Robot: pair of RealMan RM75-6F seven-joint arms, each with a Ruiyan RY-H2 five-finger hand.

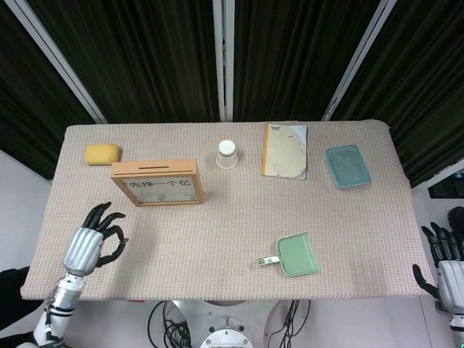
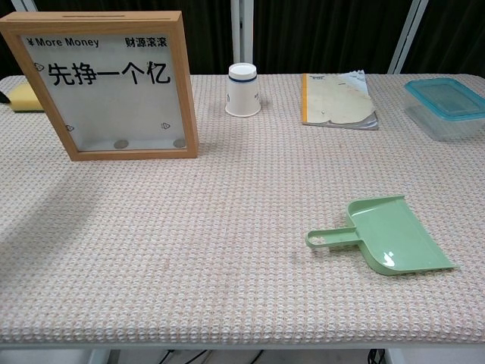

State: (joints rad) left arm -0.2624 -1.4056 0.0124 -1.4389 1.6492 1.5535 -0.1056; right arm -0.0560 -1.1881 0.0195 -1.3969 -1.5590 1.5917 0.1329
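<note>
My left hand (image 1: pixel 90 243) hovers over the front left of the table (image 1: pixel 217 232) with its fingers partly curled, holding nothing; the chest view does not show it. Nearest to it is the wooden framed coin box (image 1: pixel 156 183), which stands upright a little farther back and to the right, and shows as the coin box (image 2: pixel 114 83) with coins at its bottom. My right hand (image 1: pixel 448 261) hangs off the table's right front corner, fingers apart and empty. A green dustpan (image 1: pixel 293 255) lies at the front right, the same dustpan (image 2: pixel 386 241) with its handle pointing left.
A yellow sponge (image 1: pixel 101 154) lies at the back left. An upturned paper cup (image 1: pixel 227 154) stands at the back middle, with a worn notebook (image 1: pixel 285 151) to its right. A blue lidded container (image 1: pixel 347 166) sits at the back right.
</note>
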